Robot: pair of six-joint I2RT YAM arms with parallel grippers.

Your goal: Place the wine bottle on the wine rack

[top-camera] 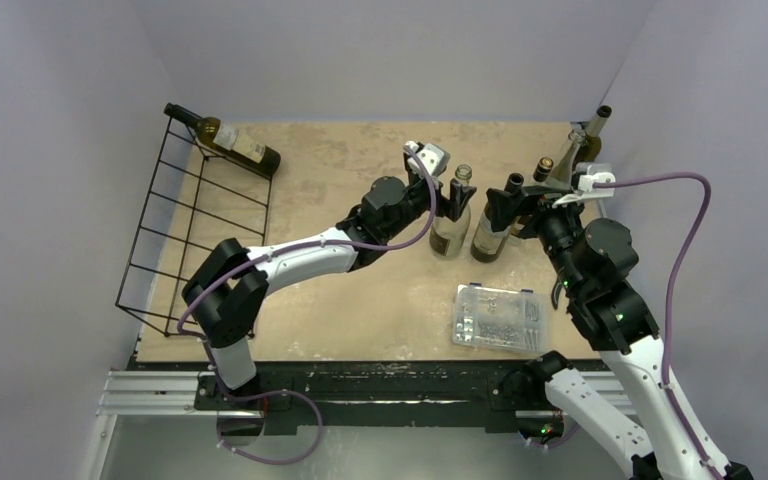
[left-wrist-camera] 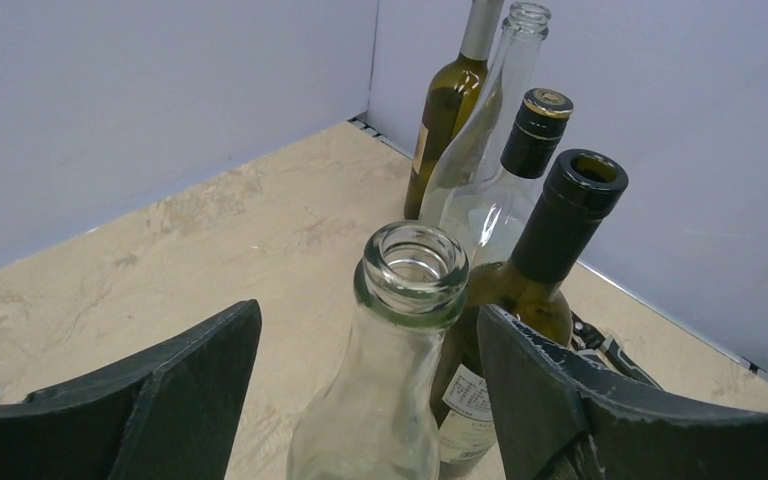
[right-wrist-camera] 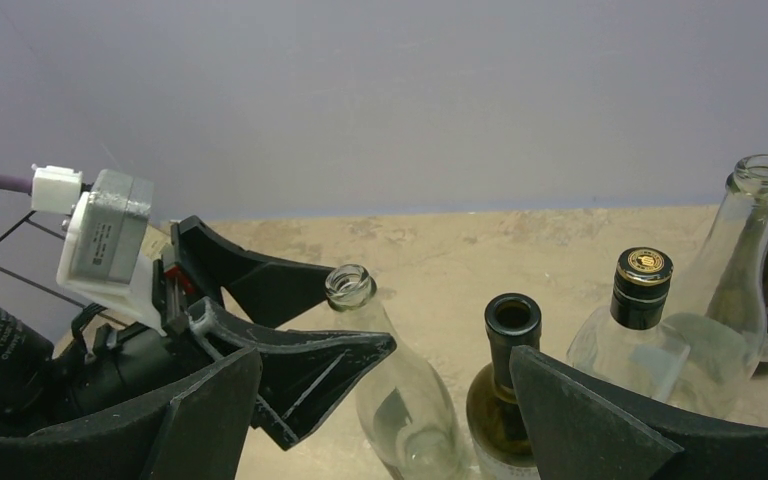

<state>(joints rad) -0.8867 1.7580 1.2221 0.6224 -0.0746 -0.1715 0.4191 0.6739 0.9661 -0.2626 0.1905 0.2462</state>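
The black wire wine rack [top-camera: 195, 230] stands at the table's left side, with one labelled dark bottle [top-camera: 228, 142] lying across its far top edge. A clear empty wine bottle [left-wrist-camera: 400, 350] stands upright mid-table [top-camera: 452, 225]. My left gripper [left-wrist-camera: 370, 390] is open and straddles its neck, with a gap showing on each side; in the top view the left gripper [top-camera: 457, 200] is at the neck. My right gripper [right-wrist-camera: 390, 420] is open just right of it [top-camera: 508, 205], beside a green bottle with a black neck [right-wrist-camera: 505, 400].
A cluster of upright bottles fills the far right corner: a gold-capped one [right-wrist-camera: 640, 300], a tall clear one [right-wrist-camera: 750, 250] and an olive one [top-camera: 597, 120]. A clear plastic box of small parts [top-camera: 498, 317] lies near the front edge. Walls enclose three sides.
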